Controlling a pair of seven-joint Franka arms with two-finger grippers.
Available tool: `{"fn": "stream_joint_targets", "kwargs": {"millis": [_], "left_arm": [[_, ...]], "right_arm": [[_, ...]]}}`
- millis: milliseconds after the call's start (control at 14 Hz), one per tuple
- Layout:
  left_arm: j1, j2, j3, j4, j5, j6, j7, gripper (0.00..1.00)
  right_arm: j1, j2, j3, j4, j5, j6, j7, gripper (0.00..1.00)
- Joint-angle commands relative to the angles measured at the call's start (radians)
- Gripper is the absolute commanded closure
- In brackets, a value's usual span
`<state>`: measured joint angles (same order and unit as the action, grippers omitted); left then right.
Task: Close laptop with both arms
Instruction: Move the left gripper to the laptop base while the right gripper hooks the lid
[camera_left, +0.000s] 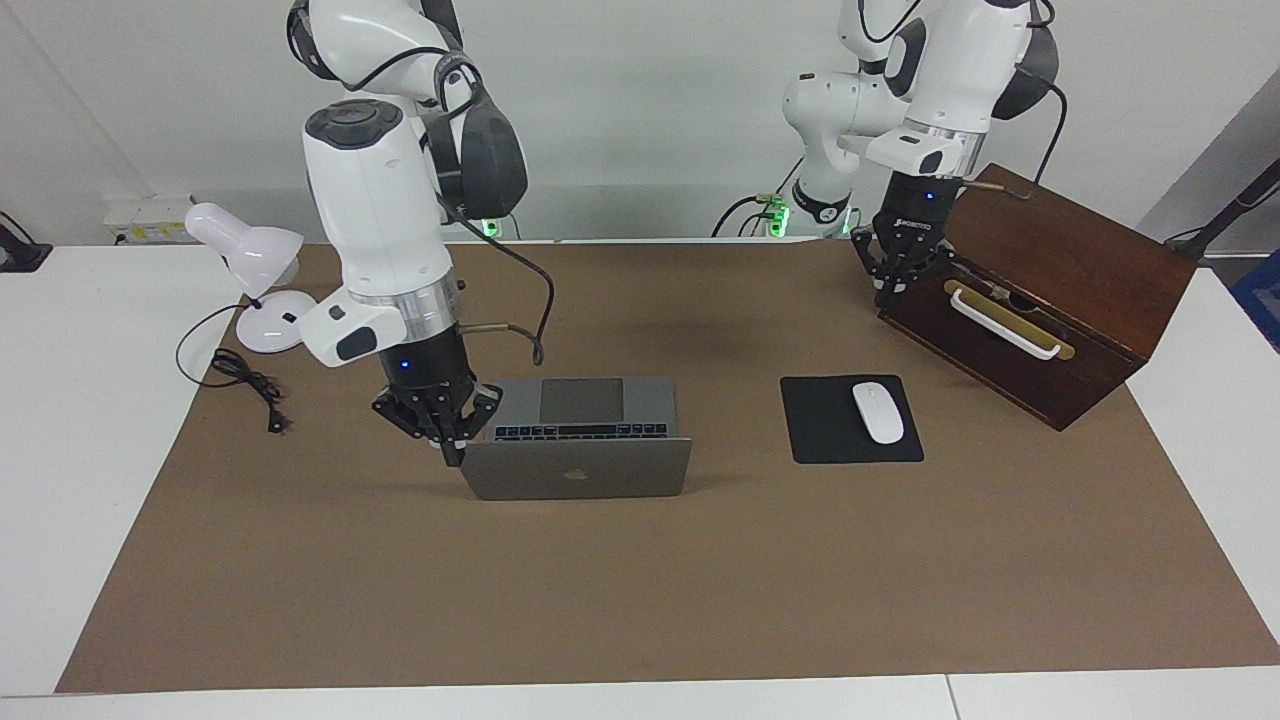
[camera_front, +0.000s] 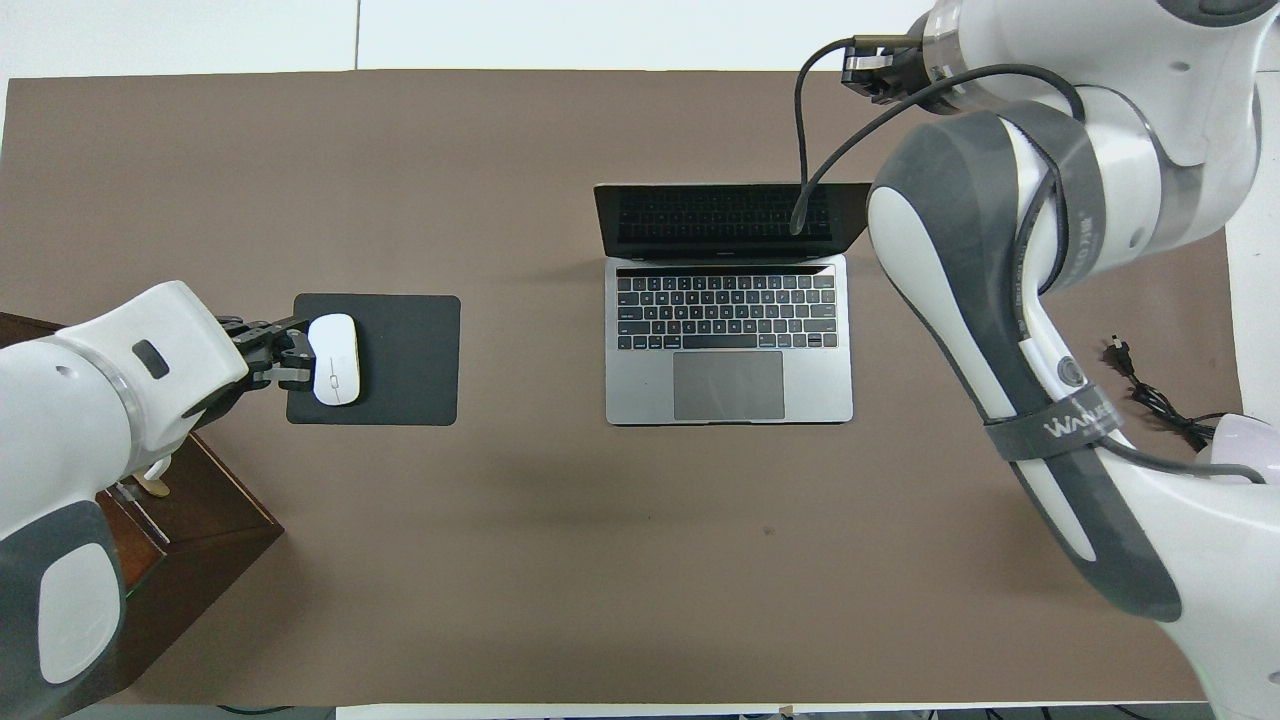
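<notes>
Robotics lab with a staged desk scene

Two white jointed robot arms (camera_left: 380, 220) with dark grey joint bands stand on bases lit green against a bare white wall, cables trailing from them; a white table (camera_left: 60, 400) carries a plain brown paper sheet (camera_left: 640, 580) on which office props are laid out well apart: an open silver-grey metal laptop (camera_left: 580, 440), a white computer mouse (camera_left: 878, 412) on a black rectangular mouse pad (camera_left: 830, 430), a dark wooden box with a white handle (camera_left: 1060, 300) and a small white desk lamp (camera_left: 250, 265)
</notes>
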<state>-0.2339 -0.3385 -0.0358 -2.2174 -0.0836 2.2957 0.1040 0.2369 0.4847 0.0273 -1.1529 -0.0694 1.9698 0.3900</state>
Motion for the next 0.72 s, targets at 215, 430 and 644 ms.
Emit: {"fn": "stream_joint_targets", "kwargs": {"millis": [215,430,644], "left_arm": [[-0.094,-0.062,0.01,-0.105,-0.025,0.108,-0.013,1.0],[-0.157,-0.073,0.011,-0.157,-0.025,0.167,-0.056,1.0],[-0.199,-0.059,0.011,-0.192,-0.025,0.249,-0.078,1.0]], "right_arm": [[0.081,0.064,-0.004,0.048,-0.085,0.038,0.096,1.0],[0.123,0.087,-0.006,0.048,-0.121,0.052,0.144,1.0],[0.116,0.086,0.003,0.047,-0.119,0.057,0.144,1.0]]}}
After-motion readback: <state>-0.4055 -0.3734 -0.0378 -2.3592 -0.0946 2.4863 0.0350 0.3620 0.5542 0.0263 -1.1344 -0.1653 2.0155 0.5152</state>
